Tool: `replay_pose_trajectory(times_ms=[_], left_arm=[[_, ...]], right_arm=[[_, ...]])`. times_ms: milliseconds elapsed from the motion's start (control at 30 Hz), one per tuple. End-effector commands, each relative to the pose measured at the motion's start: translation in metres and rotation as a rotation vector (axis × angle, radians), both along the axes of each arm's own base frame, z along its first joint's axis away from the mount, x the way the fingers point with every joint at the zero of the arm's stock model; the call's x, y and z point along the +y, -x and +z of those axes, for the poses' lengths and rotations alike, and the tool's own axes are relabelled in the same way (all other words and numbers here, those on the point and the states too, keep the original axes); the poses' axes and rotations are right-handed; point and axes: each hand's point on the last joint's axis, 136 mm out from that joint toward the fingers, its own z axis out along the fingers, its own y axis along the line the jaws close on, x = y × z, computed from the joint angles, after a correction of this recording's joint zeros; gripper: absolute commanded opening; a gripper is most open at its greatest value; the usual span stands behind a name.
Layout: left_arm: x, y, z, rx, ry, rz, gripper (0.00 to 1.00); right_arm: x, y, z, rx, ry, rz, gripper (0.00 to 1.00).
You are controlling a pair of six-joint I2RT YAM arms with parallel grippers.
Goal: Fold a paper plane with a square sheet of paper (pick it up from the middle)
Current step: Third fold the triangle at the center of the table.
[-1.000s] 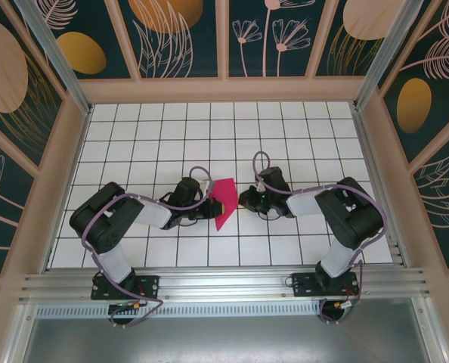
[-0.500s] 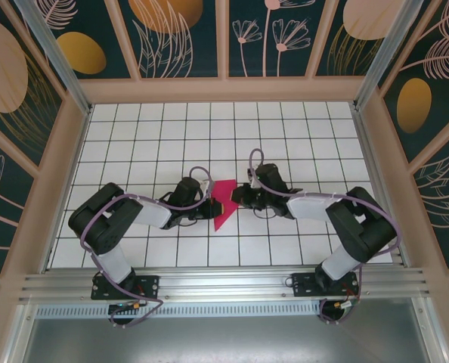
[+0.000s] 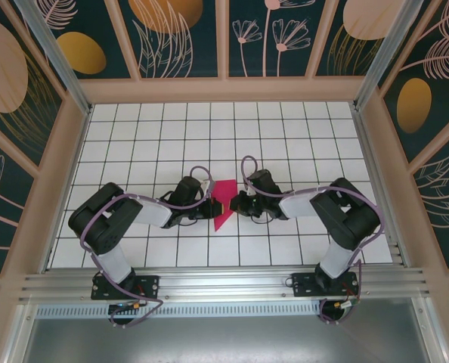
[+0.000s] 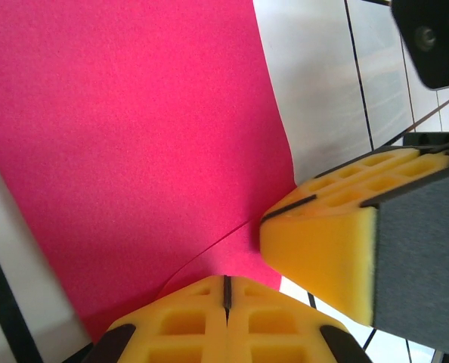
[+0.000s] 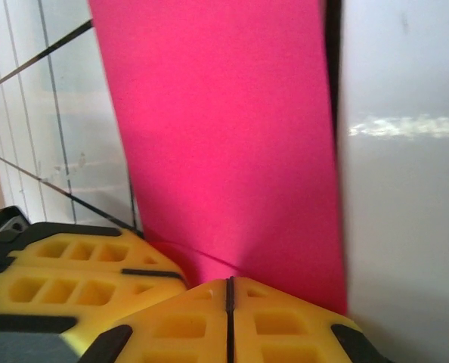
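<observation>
My right arm has swung left since a second ago. Then my right tool [image 3: 236, 203] stood clear of the pink sheet of paper [image 3: 222, 218], with bare tile between them. Half a second ago it had reached the sheet's right edge, and now it sits against that edge and covers part of it, so less pink shows from above. My left arm has hardly shifted, and my left tool [image 3: 212, 206] is at the sheet's left edge as before. The sheet has kept its place near the middle of the white tiled surface [image 3: 149, 136], a little toward the near side, with its narrow end pointing near.

By count there is one sheet, already folded into a pointed shape. There are two arms and two tools, each tool with two yellow fingers.

In the left wrist view my left tool [image 4: 226, 291] has its fingers pressed together along a thin seam, tips at the paper [image 4: 134, 136]. A curved crease runs toward them. One yellow finger of the right tool [image 4: 330, 249] touches the sheet just beside them.

In the right wrist view my right tool [image 5: 229, 291] is slightly open, tips meeting the paper [image 5: 224, 136], with a left-tool finger [image 5: 81, 265] close by.

I cannot tell whether either tool has paper nipped between its fingers.
</observation>
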Motion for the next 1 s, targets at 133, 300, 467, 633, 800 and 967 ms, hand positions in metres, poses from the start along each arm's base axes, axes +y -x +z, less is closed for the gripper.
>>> replay_pose_trajectory(times_ms=[133,300,467,633,800,967], left_arm=[[0.021,0.020,-0.037,0.088,-0.120,-0.005,0.04],[0.023,0.016,-0.033,0.070,-0.131,0.012,0.06],[0.015,0.005,-0.005,0.021,-0.097,0.012,0.11],[0.009,-0.003,0.036,-0.046,-0.038,0.020,0.16],[0.008,0.001,0.059,-0.053,0.027,0.033,0.13],[-0.001,0.013,0.057,0.010,0.124,0.003,0.08]], right_arm=[[-0.008,0.004,-0.020,0.010,0.056,-0.004,0.10],[-0.011,0.009,-0.027,0.039,0.079,-0.003,0.10],[-0.012,0.010,-0.026,0.036,0.083,0.006,0.10],[-0.021,0.009,-0.031,0.044,0.108,-0.036,0.09],[-0.023,0.008,-0.028,0.040,0.091,-0.057,0.09],[-0.021,0.007,-0.025,0.031,0.084,-0.054,0.09]])
